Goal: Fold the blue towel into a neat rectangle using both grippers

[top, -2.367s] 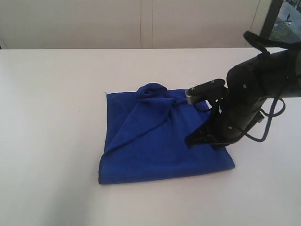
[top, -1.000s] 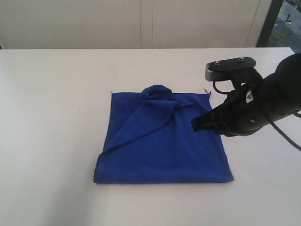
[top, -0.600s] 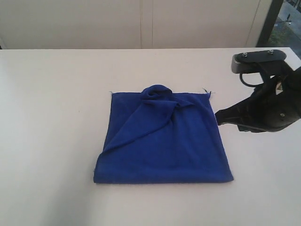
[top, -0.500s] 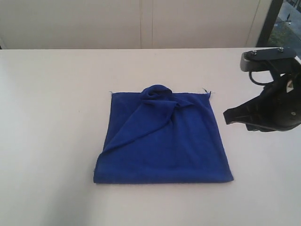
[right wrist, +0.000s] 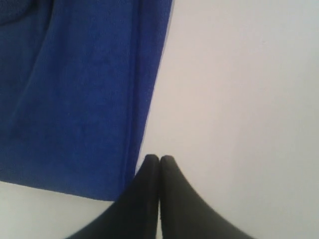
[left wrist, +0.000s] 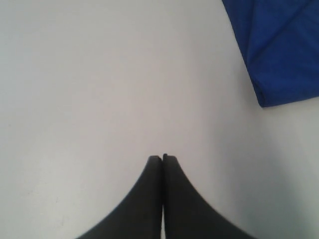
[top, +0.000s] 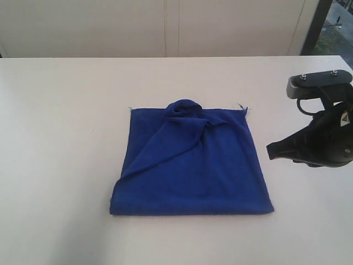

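Note:
The blue towel (top: 190, 163) lies folded in a rough square at the middle of the white table (top: 66, 110), with a bunched lump (top: 185, 109) at its far edge and a diagonal crease across it. My right gripper (top: 270, 151) hovers to the right of the towel, apart from it, its jaws shut with nothing between them. The right wrist view shows that gripper (right wrist: 159, 157) beside the towel's (right wrist: 79, 94) edge. My left gripper (left wrist: 162, 157) is shut and empty over bare table, with a corner of the towel (left wrist: 279, 50) off to one side. The left arm is outside the exterior view.
A pale wall (top: 165, 27) runs behind the table's far edge. A dark window frame (top: 317, 25) stands at the back right. A loose thread (top: 242, 106) sticks out at the towel's far right corner.
My right gripper has let go of the towel and drawn back to the right, off the cloth. The towel's right part now lies flat, and it has not moved in the last half second.

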`<state>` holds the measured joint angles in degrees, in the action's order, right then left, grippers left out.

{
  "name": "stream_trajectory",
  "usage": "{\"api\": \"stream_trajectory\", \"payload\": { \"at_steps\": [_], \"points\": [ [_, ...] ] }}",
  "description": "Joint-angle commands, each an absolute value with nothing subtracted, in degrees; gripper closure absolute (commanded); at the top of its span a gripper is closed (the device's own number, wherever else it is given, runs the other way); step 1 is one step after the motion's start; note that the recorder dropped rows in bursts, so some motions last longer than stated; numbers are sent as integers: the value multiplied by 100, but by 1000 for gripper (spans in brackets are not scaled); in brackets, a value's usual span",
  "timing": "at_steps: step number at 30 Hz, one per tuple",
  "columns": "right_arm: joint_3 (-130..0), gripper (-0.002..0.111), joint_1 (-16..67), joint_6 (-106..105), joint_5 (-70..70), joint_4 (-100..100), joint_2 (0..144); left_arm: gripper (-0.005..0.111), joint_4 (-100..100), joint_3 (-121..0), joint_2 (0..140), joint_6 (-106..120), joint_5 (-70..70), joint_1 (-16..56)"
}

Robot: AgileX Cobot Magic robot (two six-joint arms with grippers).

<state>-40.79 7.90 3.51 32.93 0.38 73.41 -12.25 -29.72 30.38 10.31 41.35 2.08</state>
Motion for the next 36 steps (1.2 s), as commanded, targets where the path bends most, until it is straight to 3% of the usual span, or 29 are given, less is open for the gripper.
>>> {"api": "stream_trajectory", "payload": {
  "at_steps": [1, 20, 36],
  "points": [
    [-4056, 108, 747, 274, 3107, 46, 7305, 107, -1253, -2932, 2997, 1047, 4150, 183],
    [-4525, 108, 747, -205, 2159, 1050, 8302, 107, -1798, -2932, 3488, 1184, 3655, 183],
    [-6619, 108, 1154, -1181, 1779, 1858, 11188, 107, -1798, -2853, 4070, 1307, 3183, 183]
  ]
}}
